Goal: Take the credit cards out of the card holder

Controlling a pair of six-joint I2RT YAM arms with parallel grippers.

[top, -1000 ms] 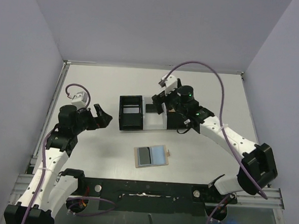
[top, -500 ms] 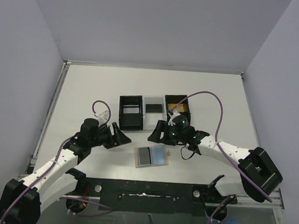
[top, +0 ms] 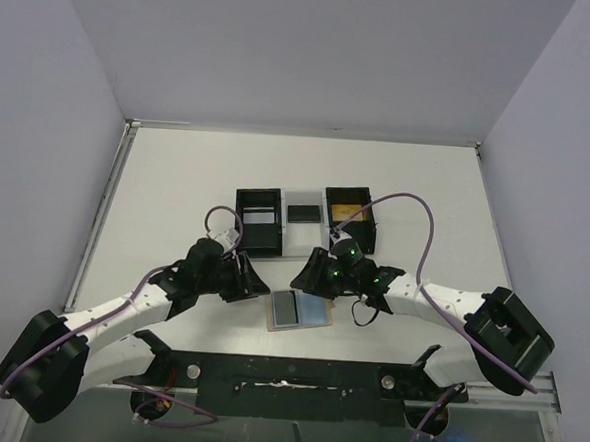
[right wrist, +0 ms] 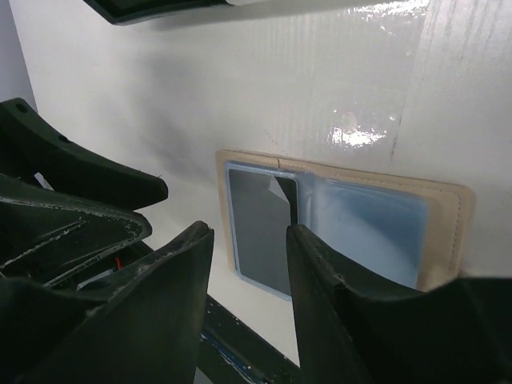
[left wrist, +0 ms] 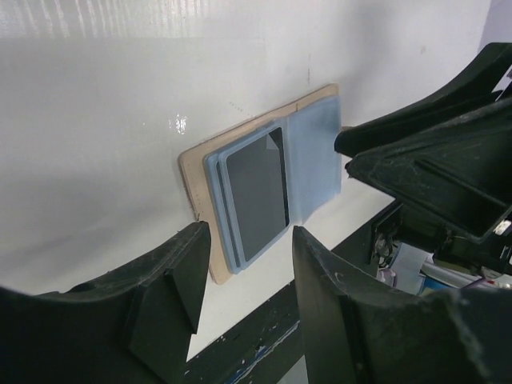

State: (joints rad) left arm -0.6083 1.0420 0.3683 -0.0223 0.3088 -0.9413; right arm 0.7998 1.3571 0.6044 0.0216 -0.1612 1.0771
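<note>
The card holder (top: 301, 309) lies open and flat near the table's front edge, tan with two blue-grey panels. A dark credit card (top: 287, 308) sits in its left panel. In the left wrist view, the card holder (left wrist: 316, 152) and the card (left wrist: 254, 192) lie just beyond my left gripper (left wrist: 250, 240). My left gripper (top: 254, 282) hovers at the holder's left, jaws apart and empty. My right gripper (top: 302, 278) hangs just behind it, also open and empty. From the right wrist, the card (right wrist: 260, 224) shows between the fingers of that gripper (right wrist: 250, 236), over the card holder (right wrist: 360, 220).
A black tray (top: 257, 222) stands behind the holder, with a dark card (top: 302, 213) in its pale middle section and something yellowish in its right compartment (top: 350, 208). The black front rail (top: 286, 373) runs just before the holder. The two grippers are close together.
Both arms have swung in and down to the card holder, the right one coming from the tray. Both pairs of jaws have narrowed but stay apart.
</note>
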